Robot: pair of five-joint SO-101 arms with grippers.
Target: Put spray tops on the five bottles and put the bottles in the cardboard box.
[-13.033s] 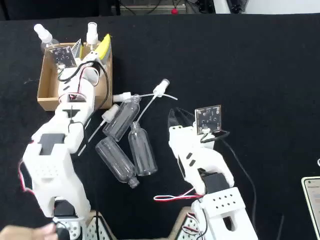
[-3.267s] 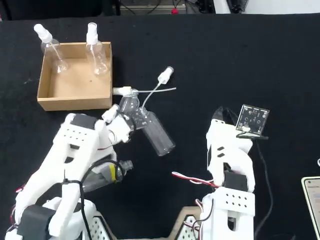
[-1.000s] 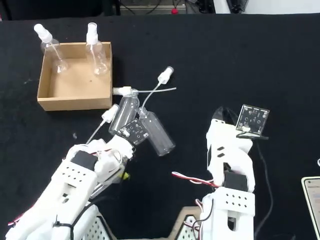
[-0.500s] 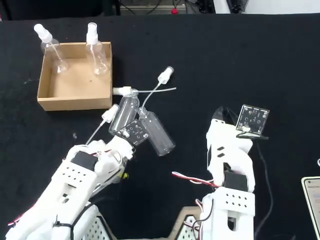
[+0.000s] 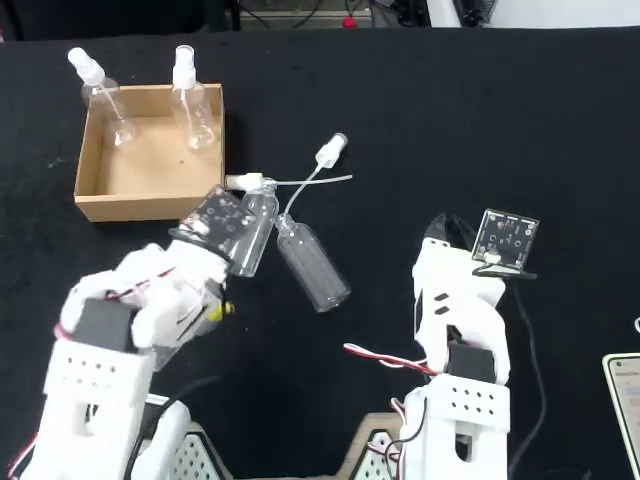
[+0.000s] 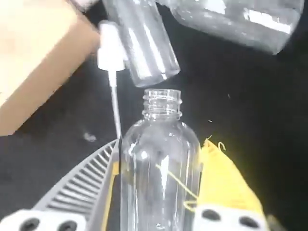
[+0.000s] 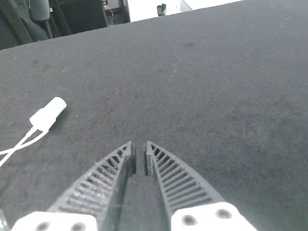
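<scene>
Our left gripper [image 6: 161, 143] is clamped around an uncapped bottle [image 6: 161, 192], its open neck pointing away from the wrist, near the front of the box [image 5: 150, 205]. Two capped bottles [image 5: 195, 110] stand at the box's far wall. Two other bottles [image 5: 312, 265] lie on the table near a loose spray top [image 5: 330, 152]. Our right gripper [image 7: 138, 148] is almost closed, holding nothing.

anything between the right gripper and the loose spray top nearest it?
Nothing. In the right wrist view the stretch from the right gripper to the spray top is bare black table; the high view agrees.
</scene>
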